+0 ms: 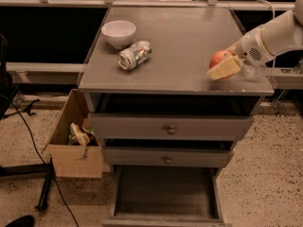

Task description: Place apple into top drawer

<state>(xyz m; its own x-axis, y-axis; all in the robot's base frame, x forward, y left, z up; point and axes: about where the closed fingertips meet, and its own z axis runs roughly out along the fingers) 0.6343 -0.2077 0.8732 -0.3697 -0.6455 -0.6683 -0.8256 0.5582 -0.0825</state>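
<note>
A cardboard box (pixel 75 145) with crumpled wrappers inside stands on the speckled floor against the left side of a grey drawer cabinet (pixel 184 46). On the cabinet's top, at the back left, sits a white bowl (pixel 119 33), and just beside it to the right a crushed can (pixel 135 55) lies on its side. Well apart from both, near the front right corner of the top, is the apple (pixel 218 58), red-orange and taken between the fingers of the gripper (pixel 226 65), which is closed about it: one pale finger (pixel 224 68) crosses the fruit's front, while the other is hidden behind it. The white arm (pixel 274 34) reaches in from the upper right, sloping down and leftward to the wrist, and its upper part is cut off by the frame's edge. Whether the apple rests on the top or hangs just above it cannot be told. A clear object (pixel 253 71) beside the wrist is hard to make out. Below, the top drawer (pixel 170 126) shows a dark gap above its front, and how far out it stands is unclear; the bottom drawer (pixel 165 193) is pulled well out, its front cut off at the lower edge.
</note>
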